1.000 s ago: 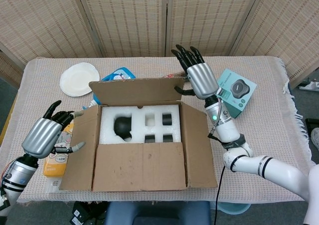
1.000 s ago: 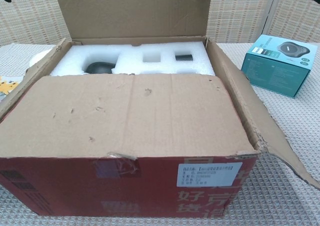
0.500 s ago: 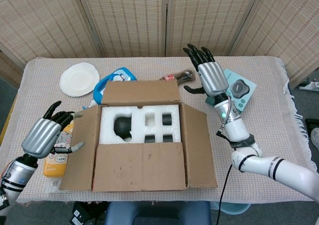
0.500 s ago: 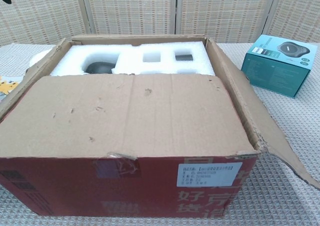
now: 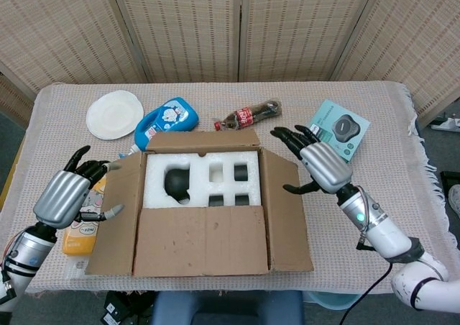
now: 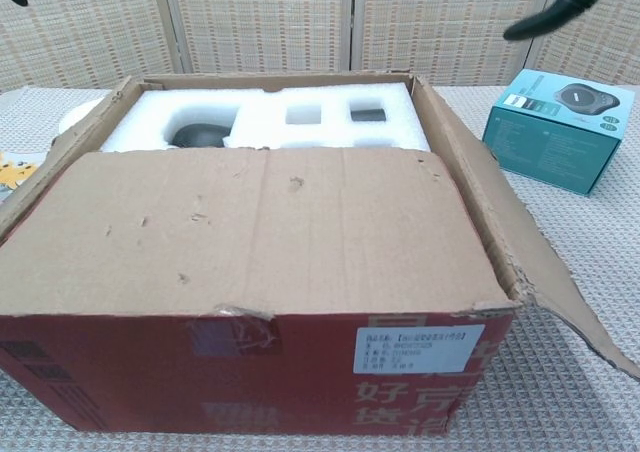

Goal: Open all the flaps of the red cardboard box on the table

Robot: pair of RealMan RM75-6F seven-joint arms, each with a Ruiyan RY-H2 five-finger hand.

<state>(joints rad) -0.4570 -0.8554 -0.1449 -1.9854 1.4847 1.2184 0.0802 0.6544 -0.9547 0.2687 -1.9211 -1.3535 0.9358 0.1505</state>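
In the chest view only my dark fingertips [image 6: 560, 10] enter at the top corners, and the near flap [image 5: 203, 240], lying over the front half of the red cardboard box [image 6: 250, 372], hides most of the foam insert [image 5: 201, 175]. The box sits at the table's [image 5: 388, 195] front edge, midway along it. My left hand [image 5: 66, 195] hovers beside the left flap [image 5: 118, 210], my right hand [image 5: 322, 165] beside the right flap [image 5: 286, 210]; both have fingers spread and hold nothing.

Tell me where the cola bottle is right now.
In the head view, the cola bottle lies on its side behind the red cardboard box, between the blue bottle and the teal box.
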